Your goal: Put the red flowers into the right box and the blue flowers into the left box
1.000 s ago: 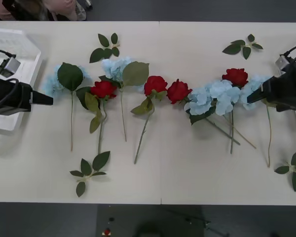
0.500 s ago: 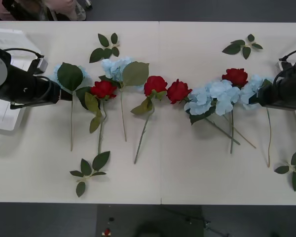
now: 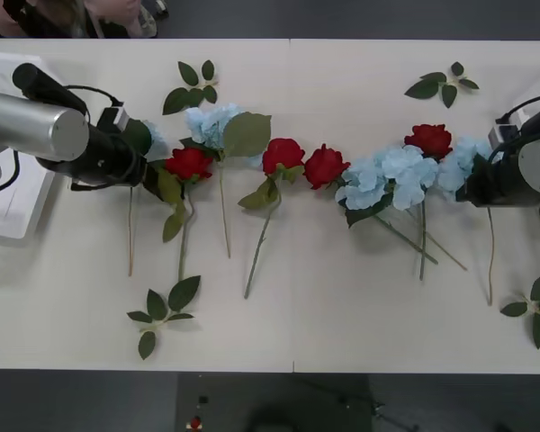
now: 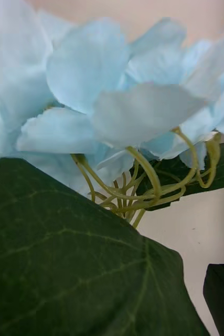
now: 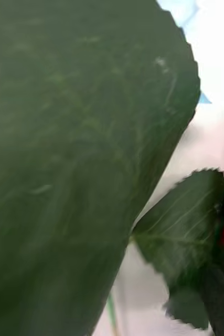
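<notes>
I see a pale cream table [image 3: 342, 324] made of two panels, its seam running down the middle of the frame, with dark floor along the top and bottom edges. At the far left edge sits the shallow white plastic left box [image 3: 9, 202], partly under my left arm. My left gripper [image 3: 147, 171] is pushed in at the leftmost pale blue flower's big green leaf [image 5: 75, 157], just beside a red rose [image 3: 189, 163]; its fingers are open. Red flowers [image 3: 283, 155] and blue flowers [image 3: 398, 175] lie in a loose row across the middle, stems pointing down-frame. Loose green leaf sprigs [image 3: 162, 310] lie scattered, and the lower middle of the table is open. At the right edge, my right gripper [image 3: 468, 191] is against the rightmost blue cluster [image 4: 112, 100]; its fingers are open too.
</notes>
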Available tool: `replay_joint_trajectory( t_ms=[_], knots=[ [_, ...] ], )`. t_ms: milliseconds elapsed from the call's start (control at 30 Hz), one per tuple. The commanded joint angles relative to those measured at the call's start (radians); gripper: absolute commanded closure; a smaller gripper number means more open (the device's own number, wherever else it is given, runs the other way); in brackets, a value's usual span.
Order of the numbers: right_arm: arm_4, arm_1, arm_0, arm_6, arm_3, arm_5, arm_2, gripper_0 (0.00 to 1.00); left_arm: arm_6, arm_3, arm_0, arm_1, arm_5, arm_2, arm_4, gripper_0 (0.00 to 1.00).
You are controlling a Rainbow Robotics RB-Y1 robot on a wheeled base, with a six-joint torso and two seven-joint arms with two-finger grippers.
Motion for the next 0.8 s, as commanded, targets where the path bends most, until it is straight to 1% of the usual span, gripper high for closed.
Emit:
replay_joint_trajectory(
  t_ms=[33, 67, 100, 167, 200, 233, 267, 367, 467, 500, 533, 600, 667, 700, 733, 767, 800],
  knots=[
    [-0.007, -0.008, -0.076, 0.035, 0.068, -0.027, 0.041, 0.0, 0.01, 0.05, -0.022, -0.024, -0.069, -0.031, -0.017, 0.0],
    [-0.007, -0.004, -0.086, 0.035, 0.081, -0.032, 0.053, 0.0, 0.007, 0.061, -0.022, -0.033, -0.078, -0.037, -0.02, 0.0],
    [-0.007, 0.001, -0.095, 0.035, 0.092, -0.038, 0.066, 0.0, 0.006, 0.069, -0.022, -0.039, -0.087, -0.04, -0.024, 0.07],
    [-0.004, 0.016, -0.113, 0.035, 0.124, -0.05, 0.087, 0.0, 0.0, 0.089, -0.025, -0.051, -0.09, -0.04, -0.032, 0.67],
    [-0.004, 0.025, -0.119, 0.035, 0.144, -0.055, 0.09, 0.0, 0.0, 0.1, -0.027, -0.057, -0.092, -0.04, -0.035, 0.92],
    [-0.004, 0.038, -0.129, 0.038, 0.169, -0.059, 0.092, 0.0, -0.002, 0.11, -0.028, -0.062, -0.092, -0.04, -0.038, 0.99],
    [-0.006, 0.045, -0.135, 0.04, 0.184, -0.062, 0.093, 0.0, -0.005, 0.113, -0.031, -0.065, -0.092, -0.04, -0.041, 1.0],
    [-0.006, 0.068, -0.152, 0.047, 0.232, -0.068, 0.099, 0.06, -0.008, 0.115, -0.033, -0.067, -0.092, -0.04, -0.051, 1.0],
    [-0.01, 0.081, -0.173, 0.05, 0.272, -0.09, 0.139, 0.06, -0.01, 0.115, -0.033, -0.065, -0.093, -0.04, -0.06, 1.0],
    [-0.013, 0.082, -0.182, 0.052, 0.289, -0.105, 0.164, 0.08, -0.011, 0.115, -0.034, -0.062, -0.093, -0.04, -0.064, 1.0],
    [-0.018, 0.084, -0.191, 0.052, 0.302, -0.118, 0.184, 0.12, -0.011, 0.115, -0.037, -0.059, -0.093, -0.04, -0.067, 1.0],
    [-0.03, 0.087, -0.205, 0.053, 0.324, -0.139, 0.218, 0.27, -0.011, 0.112, -0.04, -0.051, -0.093, -0.04, -0.072, 1.0],
    [-0.052, 0.091, -0.219, 0.053, 0.348, -0.157, 0.247, 0.47, -0.016, 0.101, -0.046, -0.036, -0.093, -0.04, -0.081, 1.0],
    [-0.061, 0.094, -0.224, 0.053, 0.362, -0.162, 0.254, 0.69, -0.016, 0.089, -0.05, -0.024, -0.093, -0.04, -0.084, 1.0],
    [-0.067, 0.097, -0.227, 0.052, 0.367, -0.162, 0.254, 0.79, -0.016, 0.083, -0.053, -0.018, -0.093, -0.04, -0.084, 1.0],
    [-0.073, 0.101, -0.231, 0.053, 0.376, -0.16, 0.254, 0.94, -0.017, 0.069, -0.056, -0.004, -0.093, -0.04, -0.089, 1.0],
    [-0.084, 0.104, -0.239, 0.055, 0.39, -0.16, 0.256, 1.0, -0.019, 0.043, -0.062, 0.021, -0.079, -0.04, -0.094, 1.0]
  ],
)
